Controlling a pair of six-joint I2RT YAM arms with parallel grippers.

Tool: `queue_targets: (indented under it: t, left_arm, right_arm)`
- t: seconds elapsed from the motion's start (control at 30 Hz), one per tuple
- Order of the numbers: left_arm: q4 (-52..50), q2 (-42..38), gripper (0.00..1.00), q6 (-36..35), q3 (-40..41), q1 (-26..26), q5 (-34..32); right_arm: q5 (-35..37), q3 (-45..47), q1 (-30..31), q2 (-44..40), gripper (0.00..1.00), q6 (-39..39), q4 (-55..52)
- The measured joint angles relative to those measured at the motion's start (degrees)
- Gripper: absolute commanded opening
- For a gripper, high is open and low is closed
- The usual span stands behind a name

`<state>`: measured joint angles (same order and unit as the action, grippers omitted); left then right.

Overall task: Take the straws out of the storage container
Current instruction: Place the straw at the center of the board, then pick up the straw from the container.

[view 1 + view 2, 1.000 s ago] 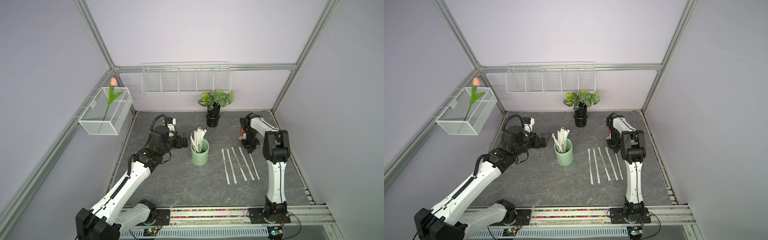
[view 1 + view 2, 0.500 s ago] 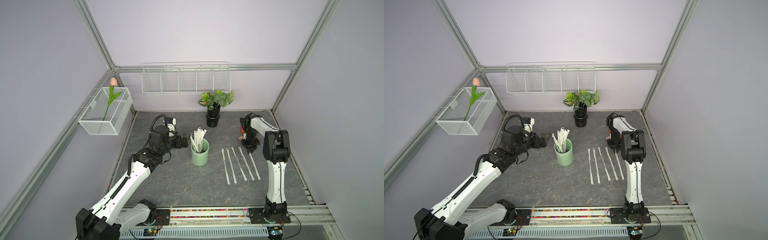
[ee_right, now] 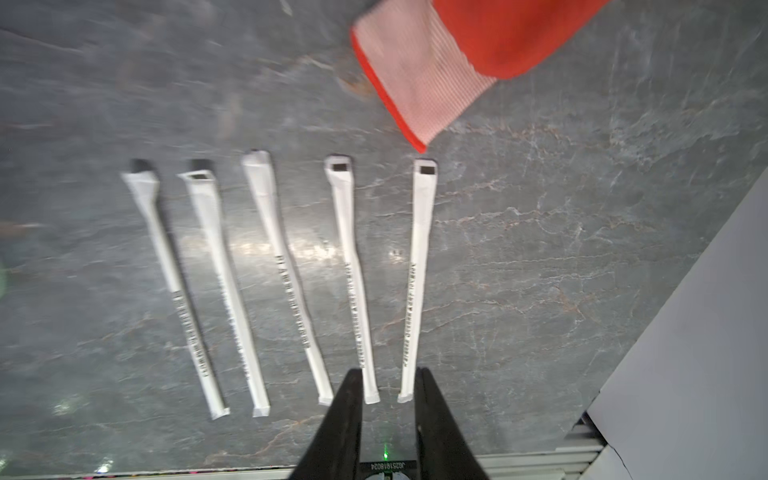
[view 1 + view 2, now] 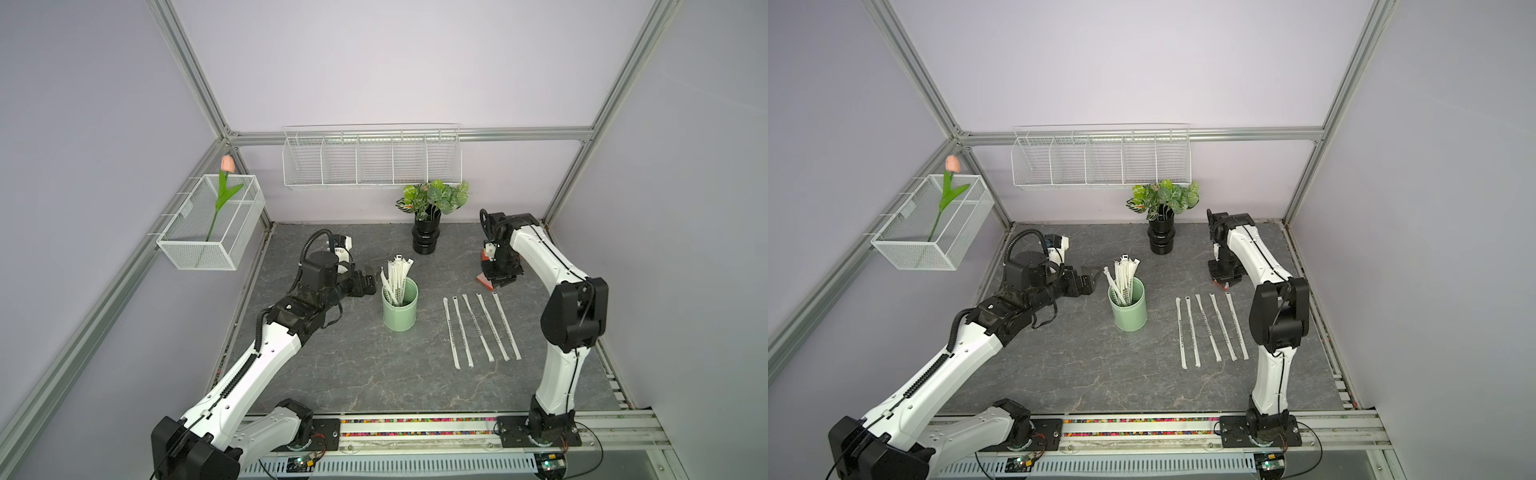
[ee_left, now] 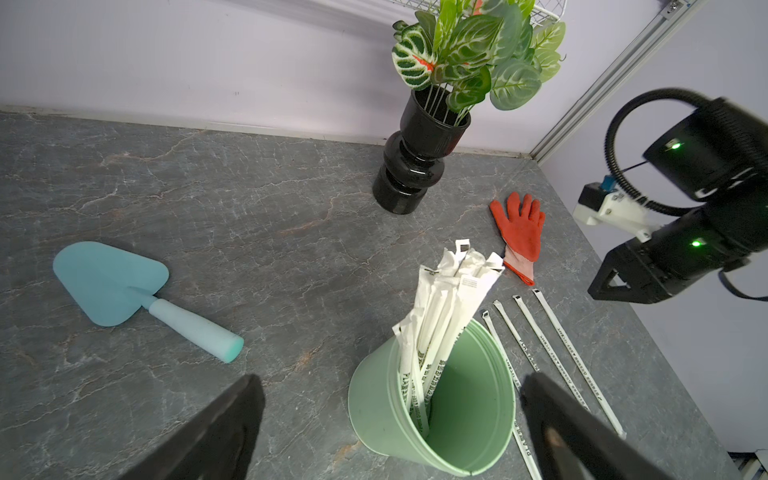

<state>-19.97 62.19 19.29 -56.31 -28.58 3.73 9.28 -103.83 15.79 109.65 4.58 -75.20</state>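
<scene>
The dark grey marbled table [image 4: 353, 374] carries everything. A long white wire basket [image 4: 372, 160] hangs on the back wall. On the side wall, a white mesh basket [image 4: 199, 253] holds a pink tulip [image 4: 227, 164].

Mid-table, the pale mint-green cylindrical cup [image 4: 399, 313] stands upright with a bundle of white paper-wrapped straws [image 4: 397, 276] leaning in it. Behind it, a black ribbed vase [image 4: 425, 239] holds green leaves [image 4: 436, 197].

A light-blue plastic trowel [image 5: 110, 282] lies flat. A red work glove [image 5: 519, 232] lies near five more wrapped straws [image 4: 478, 328], which lie in a row right of the cup.

The left pincer [image 4: 374, 276], spread wide, hovers just beside the cup. The right pincer [image 3: 388, 376], slightly apart and gripping nothing, hangs near the glove.
</scene>
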Motion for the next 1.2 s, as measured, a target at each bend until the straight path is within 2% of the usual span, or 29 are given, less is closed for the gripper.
queue_targets:
  t: [0.23,0.37,0.6,0.93,1.2]
  left_arm:
    - [0.0,-0.15,1.0,0.0,0.0,0.0,-0.31]
    - [0.04,-0.83,1.0,0.0,0.0,0.0,-0.72]
    - [0.42,-1.38,1.0,0.0,0.0,0.0,-0.9]
    - [0.44,-1.42,1.0,0.0,0.0,0.0,-0.87]
    - [0.44,-1.46,1.0,0.0,0.0,0.0,-0.87]
  right_arm:
    - [-6.12,10.54,13.92,-17.18,0.29,3.32,18.14]
    - [-7.61,15.32,19.1,-21.75,0.3,4.22,28.92]
    - [-8.94,15.26,24.61,-18.43,0.31,4.15,37.07]
    - [-11.17,9.53,28.17,-9.79,0.31,3.98,37.73]
    - [-11.91,7.1,28.94,-6.08,0.24,4.0,37.2]
